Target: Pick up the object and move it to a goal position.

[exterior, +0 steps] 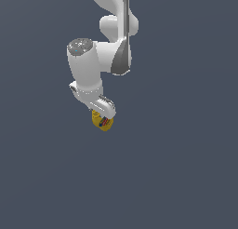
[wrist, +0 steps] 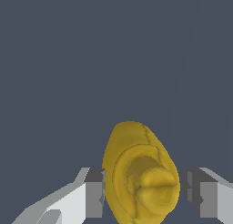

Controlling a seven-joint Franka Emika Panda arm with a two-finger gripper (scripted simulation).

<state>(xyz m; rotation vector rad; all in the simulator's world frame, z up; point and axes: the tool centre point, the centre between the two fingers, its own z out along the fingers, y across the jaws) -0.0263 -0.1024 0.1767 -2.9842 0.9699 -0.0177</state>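
Note:
The object (exterior: 102, 123) is a small yellow squeeze bottle with a red-blue label, sitting just under the white arm's hand in the exterior view. In the wrist view I look down on the bottle's (wrist: 136, 173) pointed yellow cap. My gripper (wrist: 143, 191) straddles it, one grey finger (wrist: 93, 196) against one side and the other finger (wrist: 200, 196) close against the opposite side. The gripper (exterior: 104, 115) is open around the bottle's body. The hand hides the upper part of the bottle in the exterior view.
A plain dark grey-blue surface fills both views. The arm's white links (exterior: 93, 65) rise above the hand toward the top of the exterior view. No other objects or goal marker show.

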